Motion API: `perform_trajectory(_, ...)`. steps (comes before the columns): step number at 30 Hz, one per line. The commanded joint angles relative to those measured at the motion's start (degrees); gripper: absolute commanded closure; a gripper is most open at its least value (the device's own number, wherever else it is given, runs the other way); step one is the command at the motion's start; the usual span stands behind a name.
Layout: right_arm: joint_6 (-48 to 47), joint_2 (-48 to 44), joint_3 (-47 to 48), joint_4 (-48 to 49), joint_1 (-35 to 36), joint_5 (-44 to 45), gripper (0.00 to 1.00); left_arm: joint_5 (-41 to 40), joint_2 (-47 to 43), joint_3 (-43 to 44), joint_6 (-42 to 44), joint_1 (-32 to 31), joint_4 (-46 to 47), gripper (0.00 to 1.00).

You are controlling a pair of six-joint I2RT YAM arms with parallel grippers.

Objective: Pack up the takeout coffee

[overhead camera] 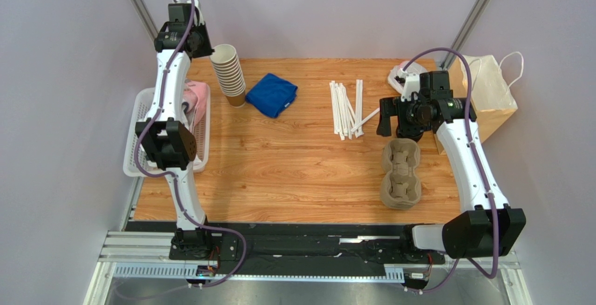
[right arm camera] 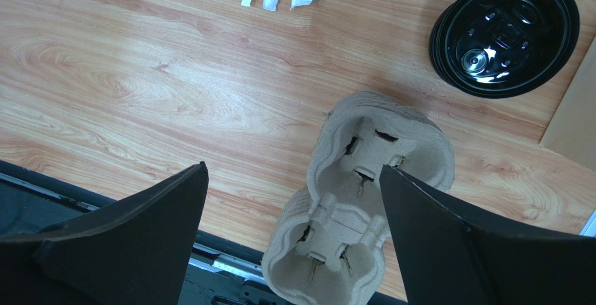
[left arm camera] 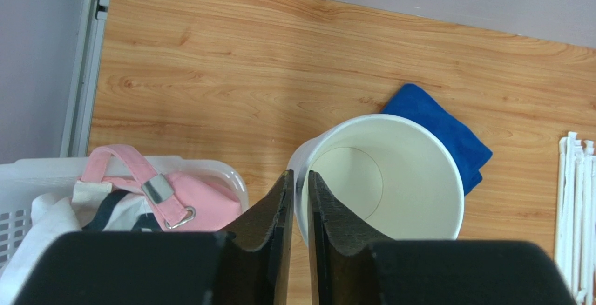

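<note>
A wood-grain table [overhead camera: 280, 165] stands between plain grey-lilac walls [overhead camera: 315, 5]; metal struts [overhead camera: 136, 1], possibly aluminium, rise at eleven and one o'clock.

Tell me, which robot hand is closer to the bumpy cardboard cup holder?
The right one. The right gripper hangs open well above the cup holder, near its far end. The left gripper is way across the table, pinching the rim of the paper cup stack.
</note>
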Motion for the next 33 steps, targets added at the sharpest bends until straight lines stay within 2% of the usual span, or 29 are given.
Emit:
perform_trajectory(1,0.86,0.71,2.9,1.87,-0.17,-0.2,0.0,1.51,-0.05,2.56,-2.6,0.72,1.01,0.81)
perform_trajectory(7,0.94,1.59,4.22,1.34,-0.17,-0.55,0.0,0.37,-0.32,2.3,-3.3,1.07,0.57,0.84)
perform_trajectory(12,1.03,2.12,4.92,1.08,-0.17,-0.38,0.0,-0.51,0.29,2.21,-3.57,1.25,0.39,0.78)
perform_trajectory(28,1.12,3.0,4.75,1.08,-0.17,-0.02,0.0,2.92,2.05,2.12,-4.97,1.43,0.39,0.8)
perform_trajectory(31,1.21,3.09,4.66,1.08,-0.08,-0.02,0.0,3.0,1.88,2.21,-4.97,1.6,0.39,0.86)
perform_trajectory(33,1.21,3.09,4.66,1.08,-0.17,-0.02,0.0,3.27,1.44,2.39,-5.15,1.6,0.48,0.94)
